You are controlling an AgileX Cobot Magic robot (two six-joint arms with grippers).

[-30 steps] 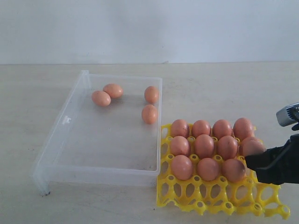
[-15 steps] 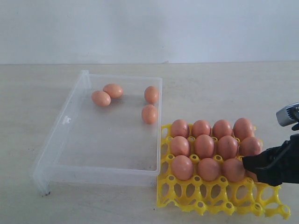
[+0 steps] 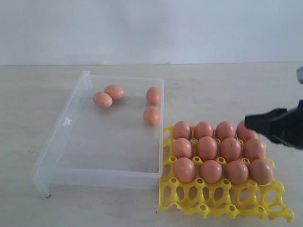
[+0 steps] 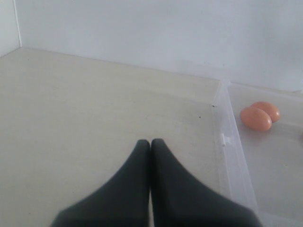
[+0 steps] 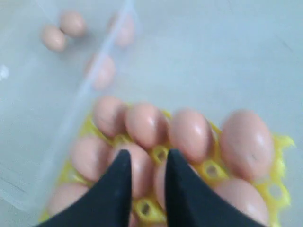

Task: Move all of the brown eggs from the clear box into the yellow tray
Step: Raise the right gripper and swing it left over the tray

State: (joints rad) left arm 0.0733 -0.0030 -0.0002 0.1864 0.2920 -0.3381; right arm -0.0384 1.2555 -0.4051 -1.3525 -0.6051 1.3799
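**Right gripper** (image 3: 250,123): I find it hanging over the far right corner of the yellow tray (image 3: 227,201). Its jaws are parted by a narrow gap with nothing between them. Through that gap the wrist view shows only eggs lying below. It seems to stand clear of those eggs, though the wrist picture is blurred and I cannot fix its height with certainty.

**Yellow tray:** Beneath this gripper and out ahead of it, the tray holds twelve brown eggs (image 3: 207,147). They fill three rows of four, each egg seated in its own cup. The row of cups farthest from the gripper stands bare.

**Clear box** (image 3: 94,177): It rests on the surface (image 3: 227,90) on the side of the tray away from the right gripper. Its near wall is just beside the tray's edge, and I cannot tell whether the two touch. Four eggs lie inside:
- One egg (image 3: 102,100) touches a second (image 3: 114,91) toward the end of the box farthest from the gripper.
- A third (image 3: 153,95) and a fourth (image 3: 151,115) lie slightly apart, close against the wall nearest the gripper.

**Left gripper** (image 4: 150,142): Its jaws are pressed tight together and hold nothing. It hangs above bare surface, with the clear box off to one side. Two touching eggs are visible past the box wall, well apart from this gripper.
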